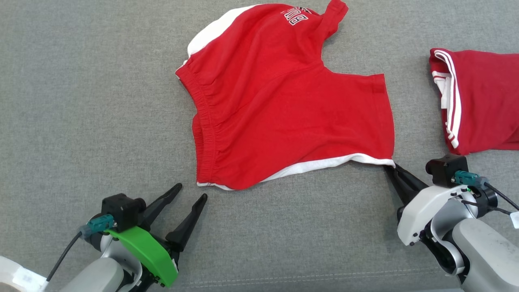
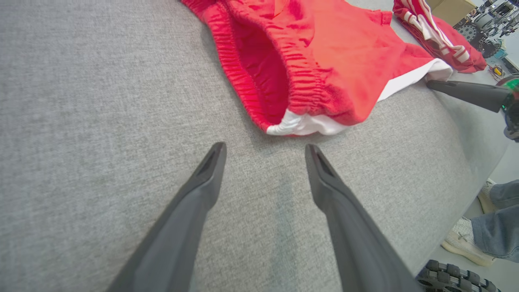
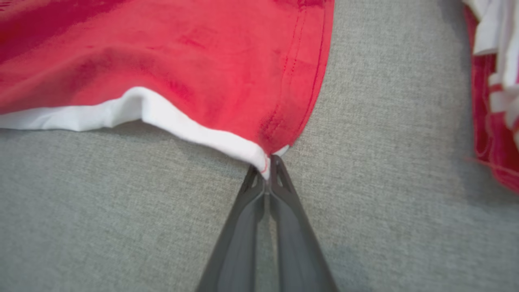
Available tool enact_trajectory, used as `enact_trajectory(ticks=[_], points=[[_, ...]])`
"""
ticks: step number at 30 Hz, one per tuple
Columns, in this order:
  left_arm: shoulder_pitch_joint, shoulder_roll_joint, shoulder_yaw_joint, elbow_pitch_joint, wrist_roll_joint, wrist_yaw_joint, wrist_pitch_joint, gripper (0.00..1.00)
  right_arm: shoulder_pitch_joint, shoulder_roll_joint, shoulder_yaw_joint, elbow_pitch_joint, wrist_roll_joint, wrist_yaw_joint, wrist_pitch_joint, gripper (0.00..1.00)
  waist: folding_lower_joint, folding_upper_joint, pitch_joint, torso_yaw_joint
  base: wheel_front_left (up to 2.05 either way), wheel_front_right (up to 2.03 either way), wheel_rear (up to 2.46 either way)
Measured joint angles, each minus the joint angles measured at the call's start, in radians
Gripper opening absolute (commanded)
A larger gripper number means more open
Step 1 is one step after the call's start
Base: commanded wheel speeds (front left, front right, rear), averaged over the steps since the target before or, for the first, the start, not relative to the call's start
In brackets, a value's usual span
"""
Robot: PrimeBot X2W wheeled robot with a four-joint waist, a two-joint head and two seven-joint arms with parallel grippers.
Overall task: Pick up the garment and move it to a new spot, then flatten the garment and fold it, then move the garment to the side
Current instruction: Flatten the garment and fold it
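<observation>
We see the garment (image 1: 284, 105), a pair of red shorts with white trim, spread across the grey fabric-covered desk (image 1: 81, 101). Its elastic waistband faces our left side and its leg hem our right.

Our right tool (image 1: 392, 166) sits at the near right corner of that hem. In the right wrist view the right tool (image 3: 267, 162) is clenched, its two dark fingers pressed together with a sliver of the white edge pinched between the tips where white meets red.

Our left tool (image 1: 191, 191) lies close to the near corner of the waistband but apart from it. In its own wrist view the left tool (image 2: 264, 146) is released, its fingers spread wide over bare grey fabric, grasping nothing.

A second red garment (image 1: 482, 101) with white stripes lies further right, well clear of the shorts.
</observation>
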Motion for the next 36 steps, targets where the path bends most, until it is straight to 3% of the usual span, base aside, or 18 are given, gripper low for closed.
enact_trajectory(ticks=[9,10,13,14,16,20,24,25,27,30,31,36], points=[[-0.037,-0.031,-0.018,0.025,0.005,-0.006,-0.008,1.00,-0.015,0.019,0.011,0.028,0.000,0.011,-0.003,0.00,0.0000,0.0000,-0.008,-0.007,0.00,0.00,0.00],[-0.039,-0.031,-0.023,0.030,0.006,-0.006,-0.008,0.95,-0.018,0.019,0.012,0.031,0.000,0.015,-0.003,0.00,0.0000,0.0000,-0.009,-0.008,0.00,0.00,0.00],[-0.040,-0.034,-0.034,0.039,0.008,-0.014,-0.008,0.98,-0.024,0.022,0.015,0.039,0.000,0.018,-0.003,0.00,0.0000,0.0000,-0.010,-0.012,0.00,0.00,0.00],[-0.041,-0.035,-0.037,0.045,0.008,-0.014,-0.008,0.87,-0.026,0.023,0.016,0.042,0.000,0.019,-0.003,0.00,0.0000,0.0000,-0.011,-0.013,0.00,0.00,0.00],[-0.041,-0.037,-0.041,0.057,0.008,-0.014,-0.008,0.80,-0.033,0.025,0.017,0.047,0.000,0.020,-0.003,0.00,0.0000,0.0000,-0.012,-0.016,0.00,0.00,0.00],[-0.053,-0.055,-0.042,0.063,0.008,-0.014,-0.008,0.81,-0.033,0.026,0.017,0.057,0.000,0.026,-0.009,0.00,0.0000,0.0000,-0.015,-0.021,0.00,0.00,0.00],[-0.069,-0.063,-0.043,0.070,0.008,-0.014,-0.009,0.38,-0.036,0.031,0.022,0.067,0.000,0.030,-0.009,0.00,0.0000,0.0000,-0.020,-0.026,0.00,0.00,0.00],[-0.069,-0.063,-0.043,0.073,0.008,-0.015,-0.009,0.31,-0.039,0.033,0.024,0.069,0.000,0.034,-0.009,0.00,0.0000,0.0000,-0.021,-0.028,0.00,0.00,0.00],[-0.069,-0.063,-0.048,0.082,0.008,-0.015,-0.010,0.28,-0.043,0.038,0.025,0.074,0.000,0.035,-0.009,0.00,0.0000,0.0000,-0.023,-0.032,0.00,0.00,0.00],[-0.070,-0.064,-0.052,0.090,0.008,-0.016,-0.010,0.05,-0.045,0.042,0.025,0.080,0.000,0.036,-0.012,0.00,0.0000,0.0000,-0.026,-0.035,0.00,0.00,0.00],[-0.071,-0.064,-0.053,0.091,0.008,-0.016,-0.010,0.00,-0.048,0.044,0.025,0.082,0.000,0.036,-0.012,0.00,0.0000,0.0000,-0.026,-0.036,0.00,0.00,0.00],[-0.094,-0.064,-0.058,0.092,0.007,-0.023,-0.010,0.00,-0.065,0.047,0.026,0.086,0.000,0.051,-0.012,0.00,0.0000,0.0000,-0.032,-0.042,0.00,0.00,0.00]])
